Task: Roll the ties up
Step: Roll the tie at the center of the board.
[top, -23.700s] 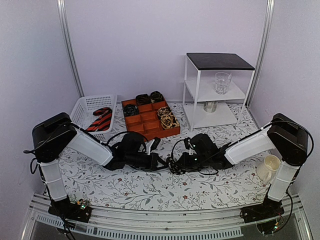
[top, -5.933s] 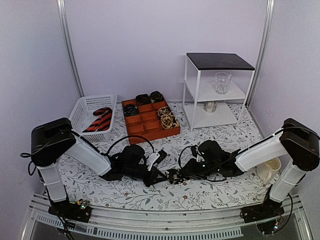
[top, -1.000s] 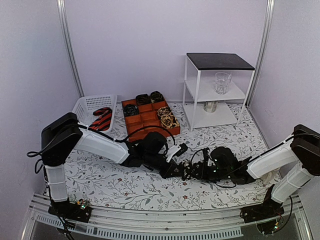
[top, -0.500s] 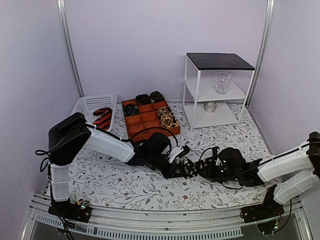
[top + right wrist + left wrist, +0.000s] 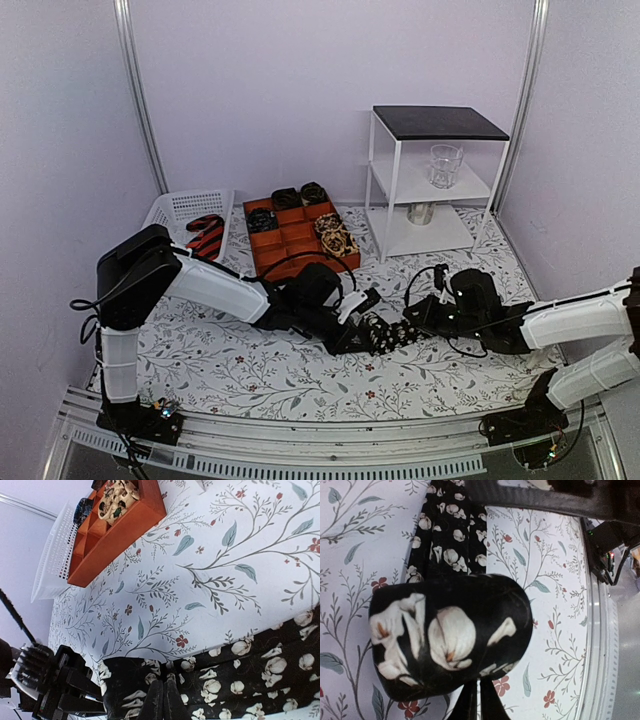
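Note:
A black tie with white flowers (image 5: 388, 336) lies on the table in front of the arms. One end is rolled into a fist-sized coil (image 5: 450, 635), and the tail runs off flat across the cloth (image 5: 260, 680). My left gripper (image 5: 475, 700) is shut, with its tips tucked under the coil. In the top view it (image 5: 368, 336) sits at the coil's left side. My right gripper (image 5: 163, 685) is shut above the tail near the coil. In the top view it (image 5: 413, 325) is just right of the roll.
An orange divided tray (image 5: 296, 262) holding several coiled ties stands behind, also in the right wrist view (image 5: 125, 527). A white basket (image 5: 178, 206) with a red-and-black striped tie (image 5: 205, 238) is at the back left. A white shelf unit (image 5: 400, 190) with a glass (image 5: 445, 165) stands at the back right.
Over the last second my right arm has swung back and right, away from the near edge. The left gripper and coil have shifted slightly right. The tie's loose part looks shorter than before.

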